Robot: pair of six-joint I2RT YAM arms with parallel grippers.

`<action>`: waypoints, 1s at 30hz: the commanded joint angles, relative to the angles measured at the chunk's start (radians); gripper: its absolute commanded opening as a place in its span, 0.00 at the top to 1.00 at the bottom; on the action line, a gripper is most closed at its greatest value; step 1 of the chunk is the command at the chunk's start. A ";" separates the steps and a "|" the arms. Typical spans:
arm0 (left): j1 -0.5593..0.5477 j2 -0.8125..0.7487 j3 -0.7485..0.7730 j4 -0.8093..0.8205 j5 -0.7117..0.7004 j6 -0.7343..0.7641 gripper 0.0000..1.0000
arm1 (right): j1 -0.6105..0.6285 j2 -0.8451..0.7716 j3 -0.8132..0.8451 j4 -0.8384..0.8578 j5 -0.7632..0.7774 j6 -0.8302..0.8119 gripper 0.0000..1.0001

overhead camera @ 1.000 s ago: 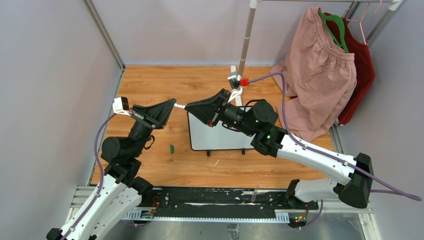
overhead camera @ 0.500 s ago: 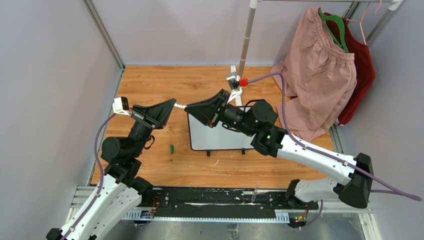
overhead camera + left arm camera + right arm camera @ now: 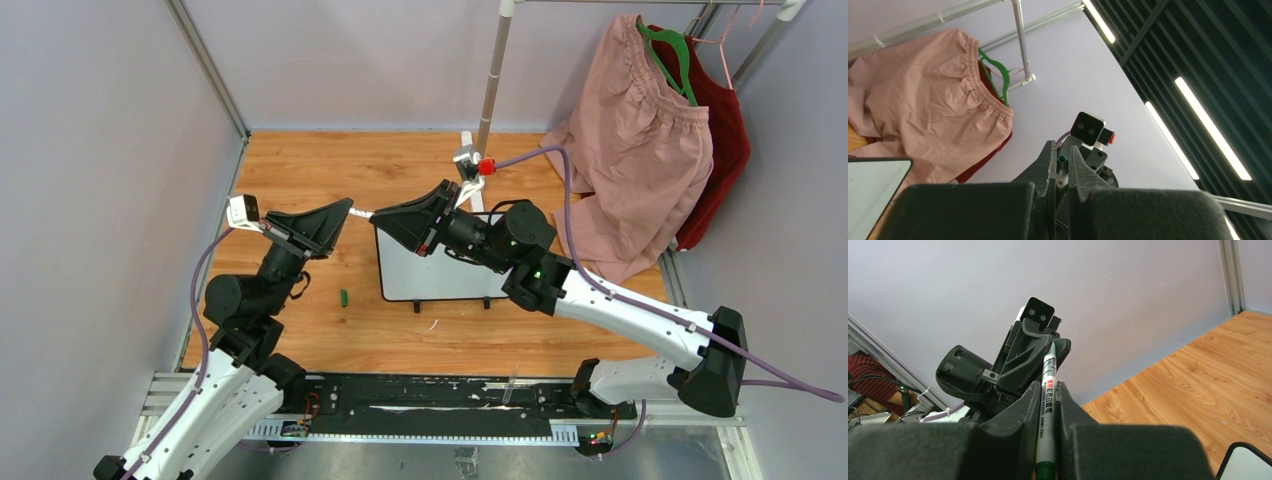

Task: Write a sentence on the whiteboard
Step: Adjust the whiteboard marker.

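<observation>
My two arms met nose to nose just off the whiteboard's (image 3: 437,278) far-left corner, raised above the wooden table (image 3: 330,165) it lay flat on. My left arm came up from the near edge well left of the whiteboard, bent at the elbow and turned its wrist so that my left gripper (image 3: 345,207) pointed right, toward that corner. My right arm reached in from the whiteboard's right side. Its elbow hung well to the right of the board and its wrist crossed above the far edge, covering part of the board, with my right gripper (image 3: 380,217) pointing left. A white marker (image 3: 362,212) bridged the small gap between the two tips. In my right wrist view it ran straight up between my fingers (image 3: 1031,390), which pressed it from both sides, and its far end went into the other gripper. In my left wrist view my fingers were likewise clamped around its end. So both grippers were closed on the marker at once. The part of the board I could see was white, its two black feet on the near side. A small green piece (image 3: 343,297) lay on the wood left of the whiteboard. A pink garment (image 3: 640,150) on a green hanger (image 3: 668,50) hung beyond its far-right corner.
</observation>
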 commanded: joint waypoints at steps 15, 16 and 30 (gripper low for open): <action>-0.008 -0.011 -0.015 0.010 -0.019 -0.013 1.00 | 0.007 -0.020 0.006 0.086 0.015 -0.026 0.68; -0.008 -0.011 -0.015 0.010 -0.019 -0.015 1.00 | 0.007 -0.018 0.009 0.086 0.013 -0.026 0.68; -0.008 -0.018 -0.010 0.010 -0.042 -0.013 1.00 | 0.007 0.000 0.029 0.064 -0.020 -0.012 0.71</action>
